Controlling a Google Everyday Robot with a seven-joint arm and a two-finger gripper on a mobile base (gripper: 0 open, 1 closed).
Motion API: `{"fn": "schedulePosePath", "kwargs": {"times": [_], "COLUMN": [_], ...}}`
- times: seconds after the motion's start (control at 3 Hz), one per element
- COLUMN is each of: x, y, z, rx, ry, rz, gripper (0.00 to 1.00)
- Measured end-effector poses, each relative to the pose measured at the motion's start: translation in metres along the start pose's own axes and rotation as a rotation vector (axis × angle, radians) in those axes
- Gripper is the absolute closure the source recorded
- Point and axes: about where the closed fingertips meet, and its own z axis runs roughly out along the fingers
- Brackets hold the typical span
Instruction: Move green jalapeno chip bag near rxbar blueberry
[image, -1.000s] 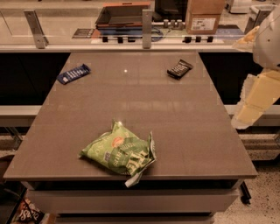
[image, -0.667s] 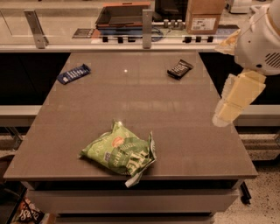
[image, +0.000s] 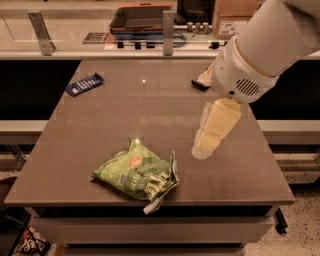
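Closing on the green jalapeno chip bag (image: 137, 172) looked like the step in hand. The gripper (image: 212, 131) hung above the counter (image: 150, 115), near the bag but apart from it; it was spread wide open. Taking the bag's puffed middle from above seemed wiser than its crimped edge. Counted: one bag at the near edge, one rxbar blueberry (image: 84, 84) far off, one black bar wrapper (image: 199, 85) partly hidden.

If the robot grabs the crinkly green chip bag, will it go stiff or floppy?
Probably floppy: the crumpled green plastic chip bag looks puffy and wrinkled, so it likely sags and weighs little. Its smooth skin may slip. The cream gripper hangs beside it, apart.
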Motion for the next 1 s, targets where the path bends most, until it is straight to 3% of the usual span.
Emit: {"fn": "schedulePosePath", "kwargs": {"times": [0.33, 0.67, 1.0], "x": [-0.012, -0.014, -0.016], "y": [0.020, 0.038, 0.056], "z": [0.030, 0.058, 0.075], "rx": [-0.036, -0.029, -0.037], "ry": [0.053, 0.127, 0.157], "rz": [0.032, 0.084, 0.106], "gripper": [0.00, 0.00, 0.00]}}
